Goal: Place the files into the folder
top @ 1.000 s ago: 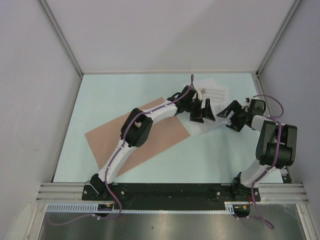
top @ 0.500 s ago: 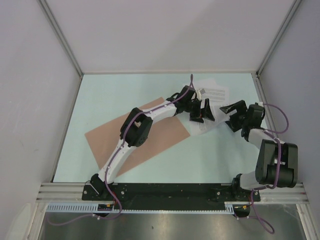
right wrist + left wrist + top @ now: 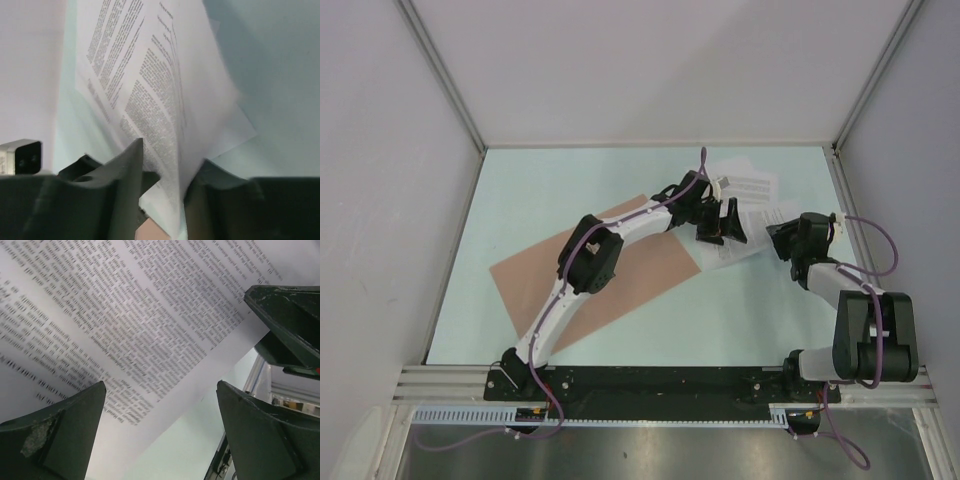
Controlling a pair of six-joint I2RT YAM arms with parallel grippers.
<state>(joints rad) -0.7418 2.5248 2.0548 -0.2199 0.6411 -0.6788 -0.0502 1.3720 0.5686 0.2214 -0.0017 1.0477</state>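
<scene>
The files [image 3: 748, 188] are white printed sheets lying overlapped at the back right of the table. The salmon-brown folder [image 3: 645, 272] lies flat and open to their left, under the left arm. My left gripper [image 3: 725, 226] hovers over the sheets' left part, open, with printed text [image 3: 125, 315] filling its view and nothing between its fingers [image 3: 161, 390]. My right gripper [image 3: 776, 233] is at the sheets' right edge. In the right wrist view the files [image 3: 145, 75] buckle upward, and a fold of paper is pinched between the narrowed jaws [image 3: 170, 161]. A sliver of folder [image 3: 152, 233] shows below.
The pale green mat [image 3: 570, 190] is bounded by grey walls with aluminium posts [image 3: 440, 70] on both sides. A metal rail [image 3: 660, 382] carrying the arm bases runs along the near edge. The left arm [image 3: 590, 262] lies diagonally across the folder.
The right gripper has risen a little at the sheets' right edge and closed from wide open onto the paper, which now buckles. The left arm has hardly moved.
</scene>
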